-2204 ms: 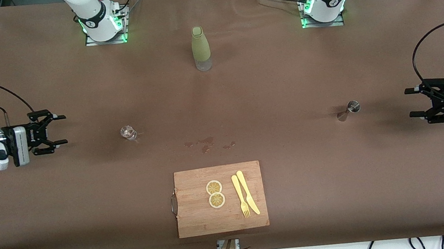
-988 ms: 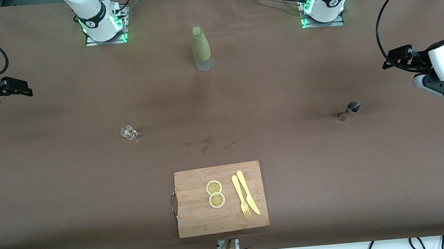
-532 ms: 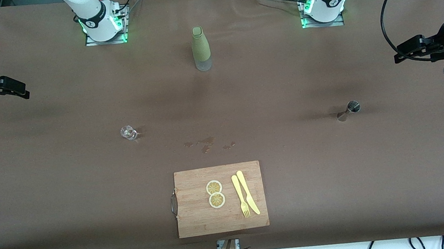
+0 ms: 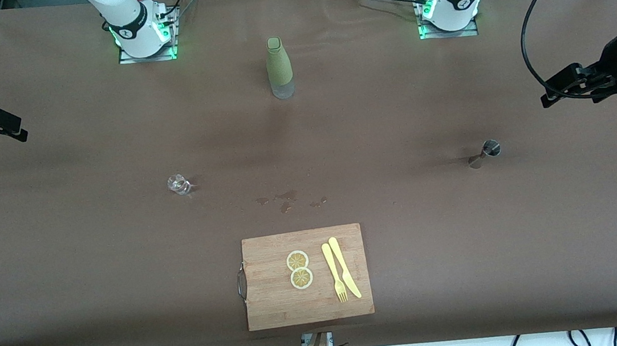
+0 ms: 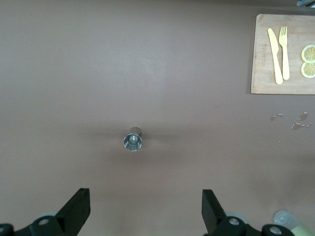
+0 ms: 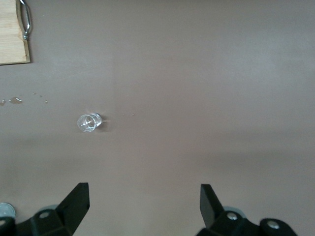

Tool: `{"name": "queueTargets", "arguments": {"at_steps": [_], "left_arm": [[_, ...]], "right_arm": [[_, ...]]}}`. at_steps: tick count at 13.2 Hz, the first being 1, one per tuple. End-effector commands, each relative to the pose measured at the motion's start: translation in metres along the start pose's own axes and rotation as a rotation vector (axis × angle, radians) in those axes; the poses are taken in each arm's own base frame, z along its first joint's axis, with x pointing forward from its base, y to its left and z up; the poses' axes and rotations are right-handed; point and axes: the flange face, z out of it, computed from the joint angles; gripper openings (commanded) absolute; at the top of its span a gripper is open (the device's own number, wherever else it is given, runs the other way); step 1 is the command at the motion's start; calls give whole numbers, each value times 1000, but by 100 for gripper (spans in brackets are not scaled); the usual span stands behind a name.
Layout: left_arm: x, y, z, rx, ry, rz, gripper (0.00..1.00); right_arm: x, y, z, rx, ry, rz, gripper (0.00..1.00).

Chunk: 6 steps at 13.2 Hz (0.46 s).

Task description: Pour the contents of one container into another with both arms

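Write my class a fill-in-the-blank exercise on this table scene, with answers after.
1. Both the left gripper and the right gripper are ____.
2. The fork lies on the cutting board beside the ____.
3. The number of lemon slices is ____.

Answers: open; knife; two

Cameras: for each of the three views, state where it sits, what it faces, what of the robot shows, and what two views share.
Front view: high, facing both arm bases, over the whole table.
Left wrist view: looks down on the metal jigger; the open left gripper shows.
Right wrist view: looks down on the small glass; the open right gripper shows.
Shared by both wrist views: the cutting board.
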Motion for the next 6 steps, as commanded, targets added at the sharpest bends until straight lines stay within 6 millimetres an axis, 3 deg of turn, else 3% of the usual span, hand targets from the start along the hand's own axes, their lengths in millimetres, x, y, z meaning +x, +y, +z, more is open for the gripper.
{"name": "queueTargets", "arguments": {"at_steps": [1, 6], "left_arm": [[-3, 1, 5, -17, -8, -34, 100], [-2, 2, 9, -16, -16, -27, 100]], "right_arm": [[0, -15, -8, 5, 2, -15, 100], [2, -16, -5, 6, -1, -10, 100]]}}
